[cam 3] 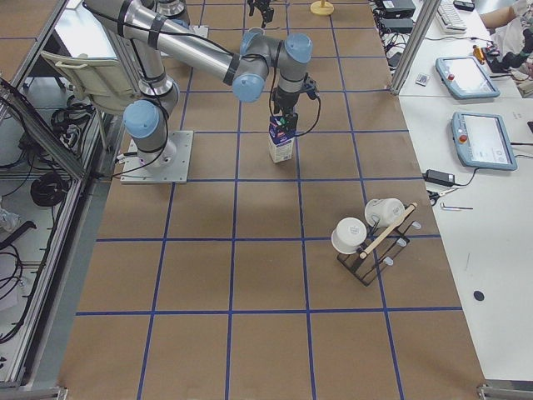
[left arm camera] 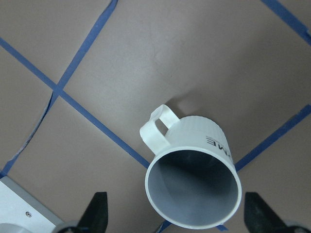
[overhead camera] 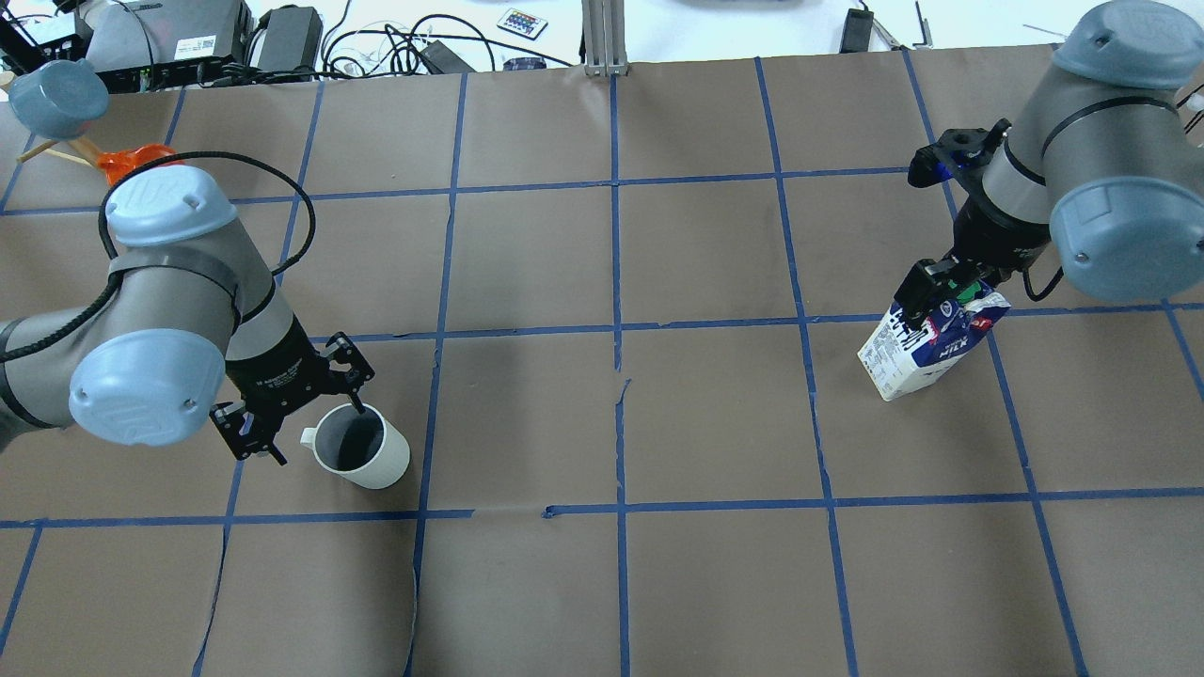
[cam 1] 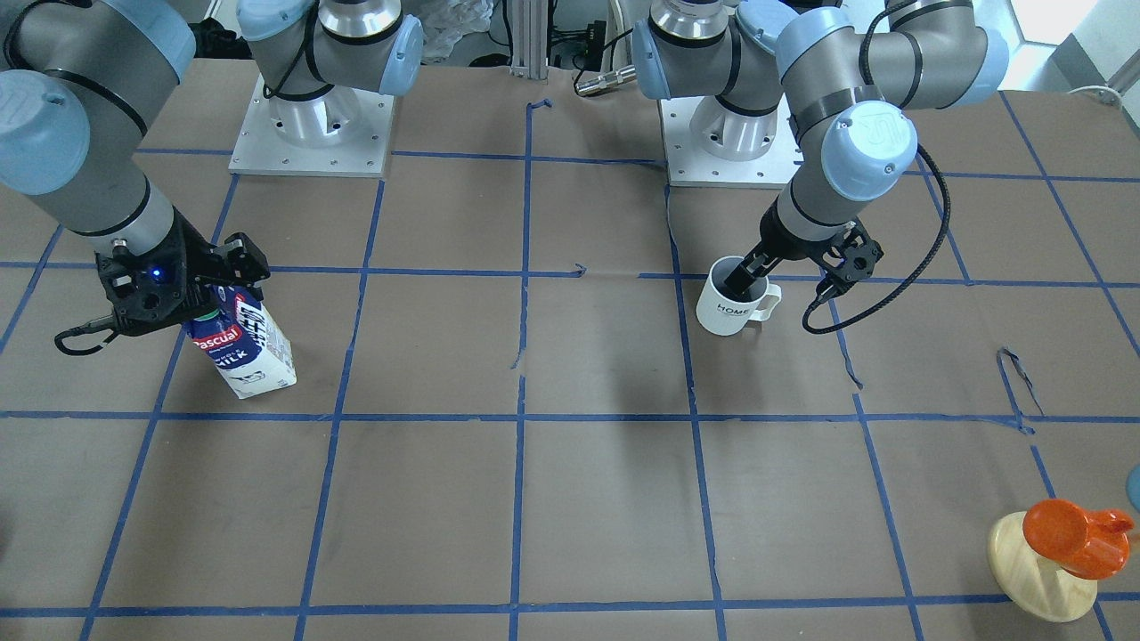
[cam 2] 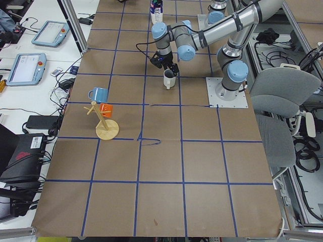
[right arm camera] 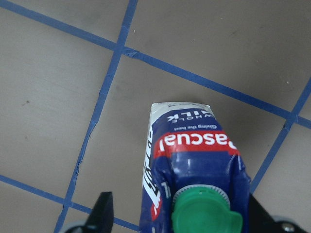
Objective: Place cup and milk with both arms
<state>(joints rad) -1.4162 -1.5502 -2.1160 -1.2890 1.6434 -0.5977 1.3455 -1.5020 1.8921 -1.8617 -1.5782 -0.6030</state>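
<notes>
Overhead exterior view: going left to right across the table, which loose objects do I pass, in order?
blue cup → orange cup → cup → milk

Smooth, glossy white glaze is seen on the cup (left arm camera: 192,137), its grey inside duller. The milk (right arm camera: 194,141) is shown in shiny printed card, topped by a ridged green plastic cap (right arm camera: 204,212). The table (cam 1: 606,356) is smooth, matt brown, marked with blue tape.
</notes>
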